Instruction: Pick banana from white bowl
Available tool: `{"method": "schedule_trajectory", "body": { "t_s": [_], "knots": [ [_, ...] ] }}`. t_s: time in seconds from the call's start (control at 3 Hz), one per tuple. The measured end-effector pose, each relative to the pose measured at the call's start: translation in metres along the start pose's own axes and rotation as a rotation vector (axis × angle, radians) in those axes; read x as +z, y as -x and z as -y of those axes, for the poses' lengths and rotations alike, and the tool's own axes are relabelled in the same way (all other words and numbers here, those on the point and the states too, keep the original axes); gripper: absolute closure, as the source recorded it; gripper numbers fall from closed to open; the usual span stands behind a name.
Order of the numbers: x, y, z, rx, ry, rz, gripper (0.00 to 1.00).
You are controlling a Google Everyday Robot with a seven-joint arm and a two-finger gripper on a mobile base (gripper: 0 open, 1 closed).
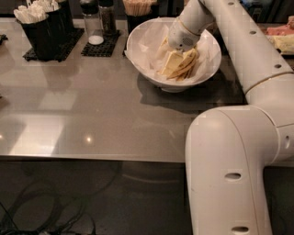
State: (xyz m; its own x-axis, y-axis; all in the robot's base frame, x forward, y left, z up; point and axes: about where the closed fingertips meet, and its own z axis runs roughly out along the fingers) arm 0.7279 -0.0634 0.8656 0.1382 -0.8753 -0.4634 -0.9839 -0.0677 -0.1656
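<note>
The white bowl [140, 57] stands at the back of the grey table, lined with crinkled white paper. The banana [187, 64], a short yellow pair with brownish marks, lies in the right half of the bowl. My gripper [172, 58] reaches down into the bowl from the upper right and sits right against the banana's left side, hiding part of it. The white wrist [186, 32] is just above the bowl's rim.
A black holder of white packets [41, 27] stands at the back left. Shakers on a black mat [97, 27] stand left of the bowl, and a cup of wooden sticks [138, 8] stands behind it. My arm's large white link [229, 174] fills the lower right, over the table's front edge.
</note>
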Motion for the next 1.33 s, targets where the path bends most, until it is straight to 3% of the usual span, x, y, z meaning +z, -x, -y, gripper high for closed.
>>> {"method": "schedule_trajectory", "body": {
  "t_s": [0.33, 1.33],
  "knots": [
    [0.013, -0.01, -0.004, 0.015, 0.041, -0.019, 0.36],
    [0.02, -0.017, -0.001, 0.02, 0.053, -0.05, 0.99]
  ]
}}
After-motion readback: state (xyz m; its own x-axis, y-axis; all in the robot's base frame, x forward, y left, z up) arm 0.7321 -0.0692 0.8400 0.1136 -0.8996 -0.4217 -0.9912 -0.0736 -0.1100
